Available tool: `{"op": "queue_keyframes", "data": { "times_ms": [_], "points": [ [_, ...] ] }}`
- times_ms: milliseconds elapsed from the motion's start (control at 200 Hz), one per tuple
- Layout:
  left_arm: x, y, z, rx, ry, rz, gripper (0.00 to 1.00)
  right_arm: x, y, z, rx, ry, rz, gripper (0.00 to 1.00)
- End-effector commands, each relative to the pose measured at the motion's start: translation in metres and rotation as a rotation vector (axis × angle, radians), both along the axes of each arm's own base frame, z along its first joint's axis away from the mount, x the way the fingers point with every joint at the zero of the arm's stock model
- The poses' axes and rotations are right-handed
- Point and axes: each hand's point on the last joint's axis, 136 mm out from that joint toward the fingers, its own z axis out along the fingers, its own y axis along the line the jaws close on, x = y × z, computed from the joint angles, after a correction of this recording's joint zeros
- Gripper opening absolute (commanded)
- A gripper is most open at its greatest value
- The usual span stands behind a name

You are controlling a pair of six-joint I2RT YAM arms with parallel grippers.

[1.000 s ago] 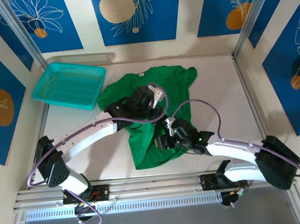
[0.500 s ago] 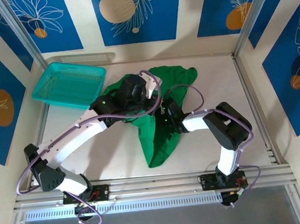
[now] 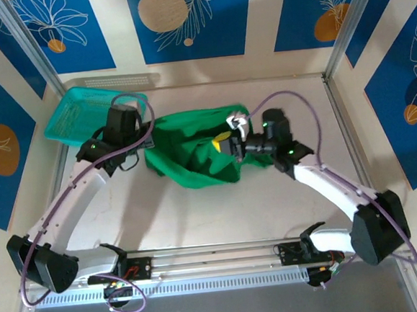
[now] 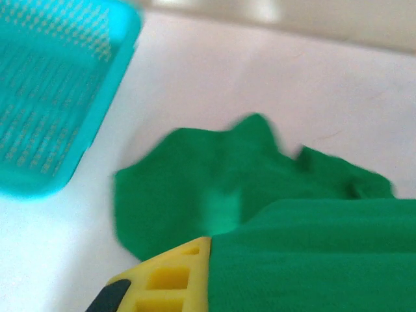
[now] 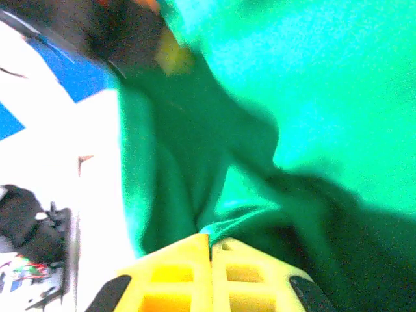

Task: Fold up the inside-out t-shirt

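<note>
Where t-shirt [image 3: 194,161] bunches, left gripper [image 4: 205,259] half-buried (blurry)

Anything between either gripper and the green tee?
Nothing visible. The left gripper and right gripper are both shut on the t-shirt, bunched between them. The teal basket sits beyond its left end, apart from the cloth.

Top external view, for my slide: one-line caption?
Left gripper and right gripper pinch the bunched green t-shirt beside the teal basket.

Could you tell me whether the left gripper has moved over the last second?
Yes. The left gripper has swung left, from above the table's middle to right beside the basket, pulling the shirt with it.
</note>
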Motion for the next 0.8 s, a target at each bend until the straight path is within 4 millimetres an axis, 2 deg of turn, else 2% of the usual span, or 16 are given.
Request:
{"op": "queue_keyframes", "data": {
  "times_ms": [0,100,210,275,375,410,450,510,535,590,610,650,685,720,755,796],
  "points": [
    [-0.030,0.023,-0.047,-0.006,0.123,0.081,0.00,-0.040,-0.008,0.016,0.067,0.010,0.307,0.00],
    [-0.058,0.043,-0.102,0.013,0.234,0.158,0.00,-0.047,-0.011,0.038,0.052,-0.126,0.348,0.00],
    [-0.085,0.048,-0.166,-0.006,0.363,0.196,0.00,-0.051,-0.027,0.065,0.110,-0.150,0.395,0.00],
    [-0.096,0.048,-0.196,-0.034,0.430,0.221,0.00,-0.041,-0.034,0.065,0.102,-0.160,0.332,0.00],
    [-0.107,0.052,-0.219,-0.003,0.497,0.230,0.01,-0.022,-0.042,0.049,0.048,-0.122,0.187,0.00],
    [-0.109,0.054,-0.221,0.018,0.512,0.222,0.15,-0.019,-0.043,0.041,0.024,-0.098,0.154,0.00],
    [-0.110,0.051,-0.220,0.027,0.527,0.189,0.42,-0.016,-0.043,0.031,-0.009,-0.068,0.112,0.00],
    [-0.108,0.031,-0.211,-0.023,0.538,0.063,0.72,-0.015,-0.040,0.005,-0.110,-0.018,0.028,0.00],
    [-0.107,0.018,-0.205,-0.061,0.541,-0.004,0.80,-0.014,-0.040,-0.010,-0.162,0.018,-0.023,0.00],
    [-0.108,-0.011,-0.186,-0.148,0.542,-0.152,0.87,-0.015,-0.042,-0.046,-0.251,0.128,-0.133,0.00],
    [-0.109,-0.019,-0.178,-0.165,0.535,-0.195,0.92,-0.020,-0.043,-0.058,-0.264,0.177,-0.149,0.00],
    [-0.111,-0.029,-0.163,-0.166,0.517,-0.255,0.94,-0.031,-0.046,-0.083,-0.280,0.284,-0.182,0.02],
    [-0.113,-0.035,-0.150,-0.156,0.497,-0.292,0.95,-0.041,-0.052,-0.107,-0.295,0.412,-0.239,0.09],
    [-0.115,-0.041,-0.138,-0.158,0.476,-0.326,0.95,-0.046,-0.058,-0.122,-0.300,0.496,-0.295,0.17],
    [-0.117,-0.049,-0.127,-0.178,0.455,-0.362,0.95,-0.048,-0.067,-0.139,-0.296,0.586,-0.385,0.31],
    [-0.117,-0.062,-0.116,-0.212,0.427,-0.412,0.95,-0.047,-0.080,-0.159,-0.289,0.687,-0.502,0.37]
  ]
}}
